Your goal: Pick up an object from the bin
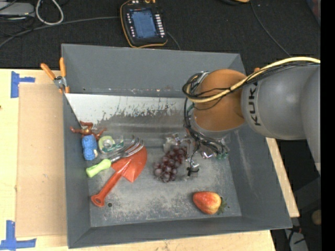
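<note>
Grape bunch (168, 164), dark purple, lies mid-bin just beside the pincer (192, 162), toward the view's left and possibly touching it. Its long axis runs roughly back to front. Whether the pincer is open or closed cannot be told.

In the grey bin (152, 72) I count one bunch of dark purple grapes (168, 164) and one red strawberry (207, 202) to its lower right. Left of the grapes I count one orange toy shovel (121, 174), one green-handled utensil (99, 167), one blue toy (89, 148), one clear round piece (107, 144) and one small reddish-brown piece (85, 126).
</note>
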Controlling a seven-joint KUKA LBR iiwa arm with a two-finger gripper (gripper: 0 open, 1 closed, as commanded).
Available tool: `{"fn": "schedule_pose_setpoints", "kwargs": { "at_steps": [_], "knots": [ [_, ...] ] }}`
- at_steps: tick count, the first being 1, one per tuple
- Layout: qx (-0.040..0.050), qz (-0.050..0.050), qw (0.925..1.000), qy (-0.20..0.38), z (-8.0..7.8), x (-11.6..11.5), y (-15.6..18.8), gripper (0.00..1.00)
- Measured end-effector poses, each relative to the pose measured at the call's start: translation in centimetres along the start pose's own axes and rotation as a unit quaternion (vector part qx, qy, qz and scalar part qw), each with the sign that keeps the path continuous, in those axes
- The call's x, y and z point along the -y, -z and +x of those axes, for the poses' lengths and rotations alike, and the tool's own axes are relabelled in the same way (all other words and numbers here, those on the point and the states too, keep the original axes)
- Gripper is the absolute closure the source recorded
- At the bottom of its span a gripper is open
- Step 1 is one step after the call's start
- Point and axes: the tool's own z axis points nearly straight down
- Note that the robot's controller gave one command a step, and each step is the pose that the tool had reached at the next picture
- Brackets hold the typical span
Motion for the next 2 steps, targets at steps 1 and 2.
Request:
{"fn": "schedule_pose_setpoints", "kwargs": {
  "at_steps": [1, 2],
  "knots": [
    [0.0006, 0.000, 1.0000, 0.006, -1.0, 0.3, 5.3, 0.00],
    [-0.0056, -0.003, 0.9997, 0.022, 0.0, 0.0, -2.2, 0.00]
  ]
}}
